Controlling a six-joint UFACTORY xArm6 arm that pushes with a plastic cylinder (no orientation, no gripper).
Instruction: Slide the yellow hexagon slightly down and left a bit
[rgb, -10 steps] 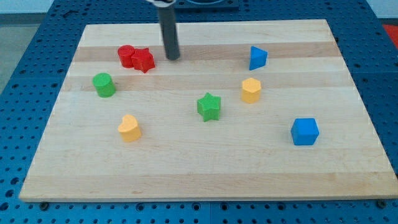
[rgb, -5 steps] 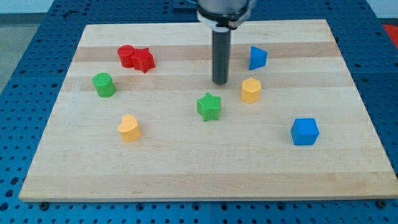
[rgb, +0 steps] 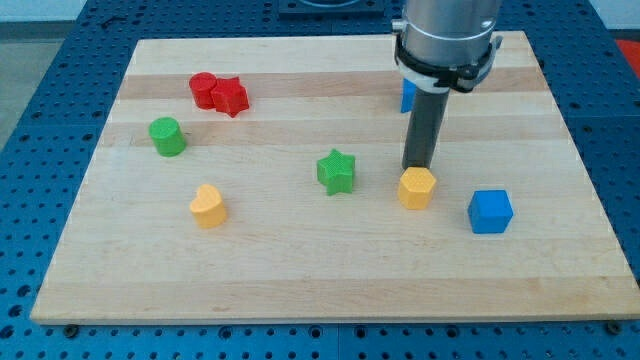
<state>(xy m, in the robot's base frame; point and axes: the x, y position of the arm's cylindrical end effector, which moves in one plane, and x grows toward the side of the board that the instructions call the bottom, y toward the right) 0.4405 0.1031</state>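
Note:
The yellow hexagon (rgb: 416, 188) sits on the wooden board (rgb: 300, 270), right of centre. My tip (rgb: 415, 167) stands right at the hexagon's top edge, touching it or nearly so. The rod rises from there to the arm's grey body at the view's top. The green star (rgb: 337, 171) lies to the hexagon's left. The blue cube (rgb: 490, 211) lies to its right and a little lower.
A yellow heart-like block (rgb: 208, 206) lies lower left. A green cylinder (rgb: 167, 136) is at the left. A red cylinder (rgb: 204, 89) and a red star (rgb: 231, 96) touch at the upper left. A blue block (rgb: 406, 96) is mostly hidden behind the rod.
My tip has moved from the upper left across to the right and down, onto the hexagon's top edge. The yellow hexagon has slid downward and slightly right.

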